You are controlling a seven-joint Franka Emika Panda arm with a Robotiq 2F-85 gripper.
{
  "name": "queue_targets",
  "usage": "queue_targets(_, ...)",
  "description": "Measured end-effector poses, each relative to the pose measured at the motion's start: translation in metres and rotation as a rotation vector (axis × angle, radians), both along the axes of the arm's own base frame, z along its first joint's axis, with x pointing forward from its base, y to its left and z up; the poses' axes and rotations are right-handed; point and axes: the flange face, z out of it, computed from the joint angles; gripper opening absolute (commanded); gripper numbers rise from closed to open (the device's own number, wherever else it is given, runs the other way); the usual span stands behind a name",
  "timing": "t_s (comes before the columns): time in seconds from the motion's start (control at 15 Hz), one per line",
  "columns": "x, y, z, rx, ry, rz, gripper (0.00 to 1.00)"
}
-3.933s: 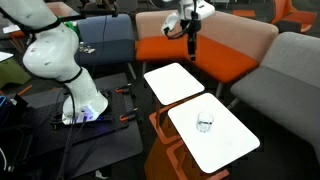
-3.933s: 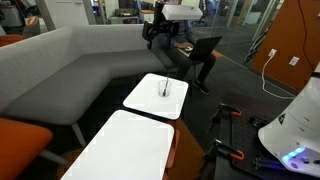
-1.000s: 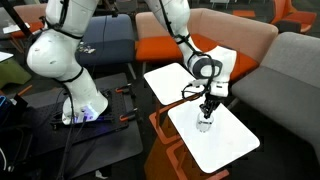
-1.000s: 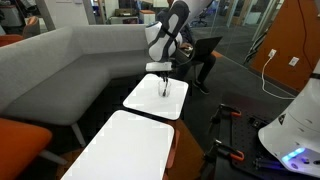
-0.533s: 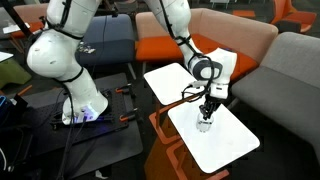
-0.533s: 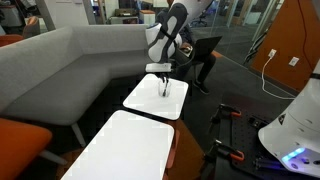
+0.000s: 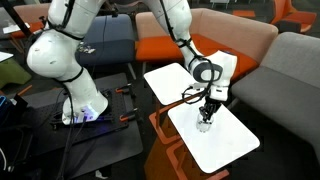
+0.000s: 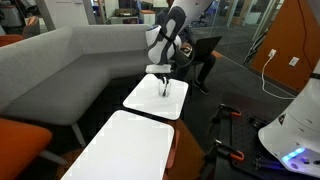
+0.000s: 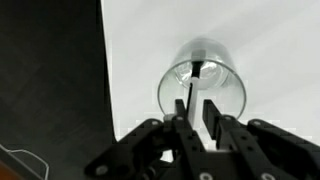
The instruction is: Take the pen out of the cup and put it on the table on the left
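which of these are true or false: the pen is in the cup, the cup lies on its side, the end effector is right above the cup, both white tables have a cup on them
1. The pen is in the cup: true. In the wrist view the dark pen stands inside the clear cup.
2. The cup lies on its side: false. It stands upright, with its round mouth facing up towards the wrist camera.
3. The end effector is right above the cup: true. The end effector points down over the cup's mouth.
4. Both white tables have a cup on them: false. Only the table under the end effector carries a cup. The other white table shows none.
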Motion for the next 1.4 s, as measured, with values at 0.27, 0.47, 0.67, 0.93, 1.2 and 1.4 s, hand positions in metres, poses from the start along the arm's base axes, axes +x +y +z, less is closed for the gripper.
queue_targets(0.27,0.001,-0.002,-0.006,0.002,0.001,-0.009,0.37)
queue_targets(0.47,0.003,-0.006,-0.01,0.0,-0.002,-0.016,0.29)
queue_targets(0.67,0.005,-0.009,-0.016,0.0,-0.001,-0.023,0.28)
queue_targets(0.93,0.005,-0.009,-0.026,0.006,0.003,-0.033,0.0)
queue_targets(1.2,0.009,-0.008,-0.026,0.003,-0.003,-0.028,0.03)
queue_targets(1.4,0.014,-0.008,-0.02,-0.008,-0.011,-0.021,0.03)
